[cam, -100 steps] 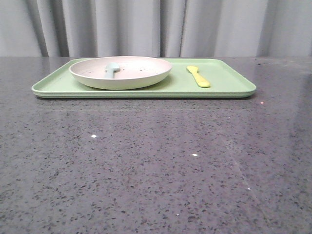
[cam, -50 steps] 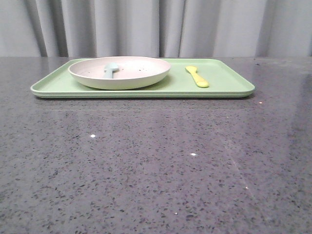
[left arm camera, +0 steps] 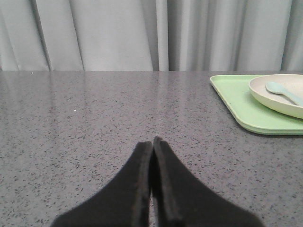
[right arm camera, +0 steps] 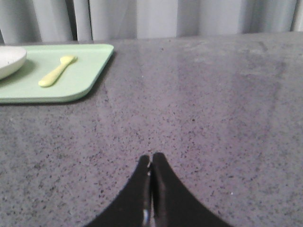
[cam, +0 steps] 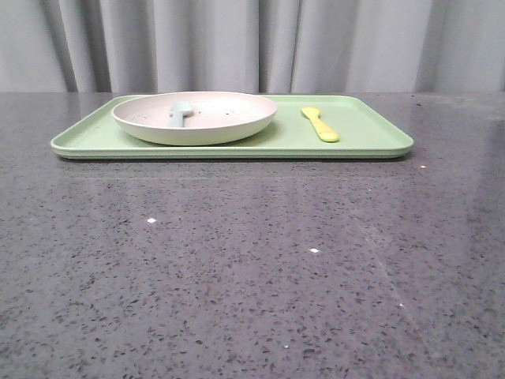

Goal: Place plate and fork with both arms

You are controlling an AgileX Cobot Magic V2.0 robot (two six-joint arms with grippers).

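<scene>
The cream speckled plate [cam: 195, 117] sits on the left part of the light-green tray [cam: 371, 126] at the far side of the table. A pale blue-green spoon [cam: 181, 113] lies in the plate. The yellow fork [cam: 320, 124] lies on the tray to the right of the plate. Neither arm shows in the front view. My left gripper [left arm camera: 152, 141] is shut and empty, low over the bare table; the tray [left arm camera: 236, 101] and plate [left arm camera: 279, 94] lie off to its side. My right gripper [right arm camera: 151, 157] is shut and empty, apart from the fork [right arm camera: 57, 77] on the tray [right arm camera: 90, 71].
The grey speckled stone table [cam: 252, 260] runs from the tray to the near edge. A grey curtain [cam: 252, 43] hangs behind the table's far edge.
The tray and its contents shift only a few pixels between frames, as if the camera shook. My right gripper has moved lower; nothing else has moved.
</scene>
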